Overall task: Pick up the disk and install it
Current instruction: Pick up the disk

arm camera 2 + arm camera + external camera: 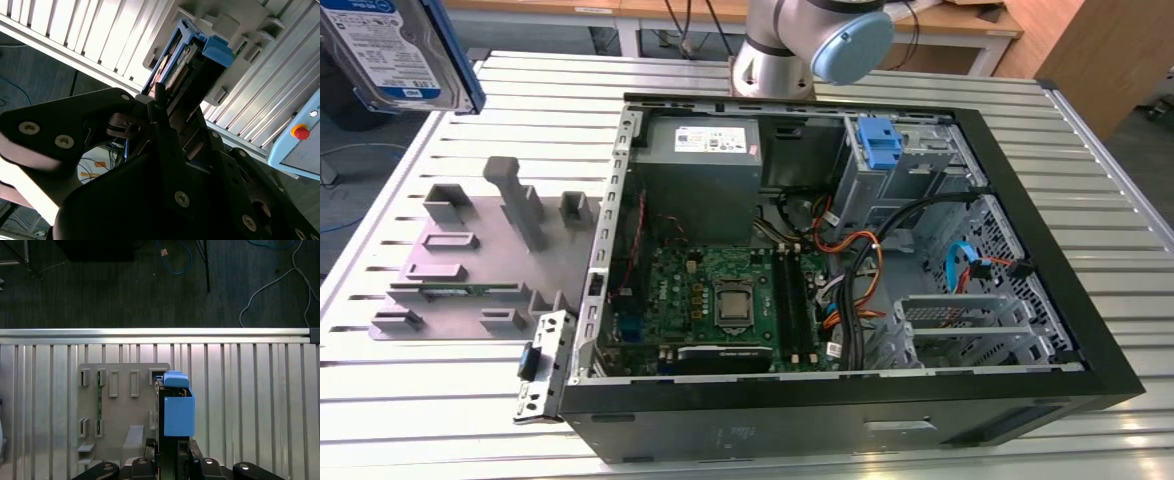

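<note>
High at the exterior view's left, the disk [398,52] hangs in the air close to the camera, well apart from the desk [427,400]. Its face carries a white-and-blue label with a barcode and lines of small print, and a blue rail runs down its edge.

In the second wrist view the hand [172,115] has its black fingers [155,107] closed tight on the disk [175,70], gripping it by the sides, with the blue tab at the free end. The first wrist view looks down past the hand [167,450] and the disk [178,412] onto a grey slotted fixture [125,405] lying on the slatted desk. A thin green board [99,400] stands in one of its slots.

At the exterior view's right, the open computer case [1107,380] lies on its side beside the fixture [467,260]. Inside it are:
- a green motherboard [720,300] on the near side
- a grey power-supply box [700,145] with a white sticker at the far side
- a bare blue bracket [881,145] in the far right bay
- orange cables [854,245] and a blue cable [961,265] between them
</note>
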